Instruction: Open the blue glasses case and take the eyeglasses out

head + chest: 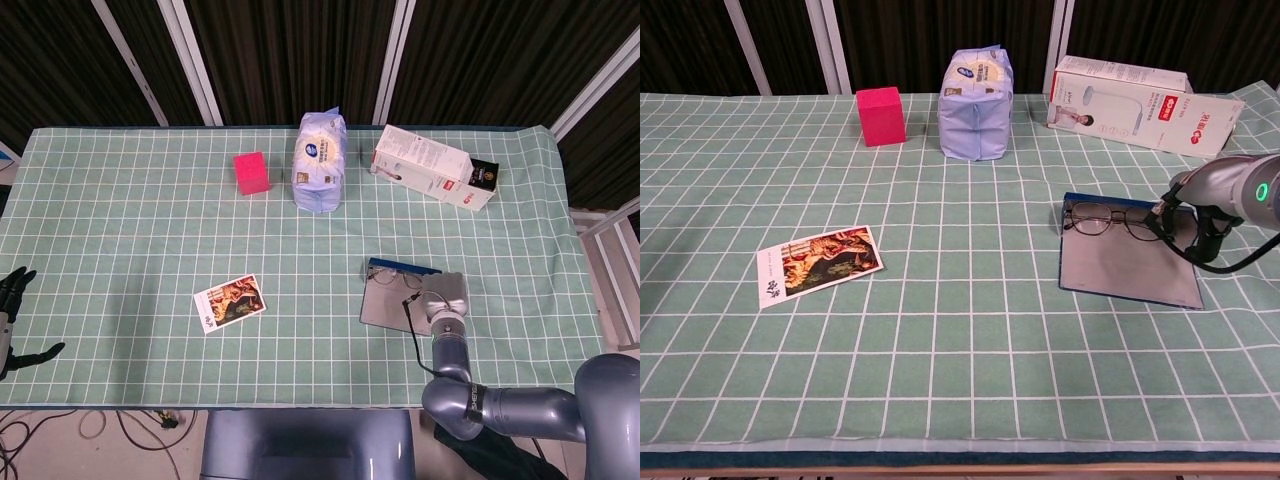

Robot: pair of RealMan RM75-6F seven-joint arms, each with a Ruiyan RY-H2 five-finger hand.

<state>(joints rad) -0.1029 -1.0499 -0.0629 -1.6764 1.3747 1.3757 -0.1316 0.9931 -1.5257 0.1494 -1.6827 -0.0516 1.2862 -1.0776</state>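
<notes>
Pretty even overhead light, soft shadows, sharp focus, dark backdrop, maybe slight bending toward the edges.

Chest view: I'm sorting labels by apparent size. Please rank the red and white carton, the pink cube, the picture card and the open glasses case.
1. Red and white carton
2. Open grey-lined glasses case, though nearer the camera
3. Picture card
4. Pink cube

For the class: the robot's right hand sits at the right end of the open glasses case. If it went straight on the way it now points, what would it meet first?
Most likely the eyeglasses. The right hand points toward the back of the table, over the right end of the open glasses case, with the eyeglasses immediately ahead; it may already be touching them, but contact and finger pose are unclear.
</notes>
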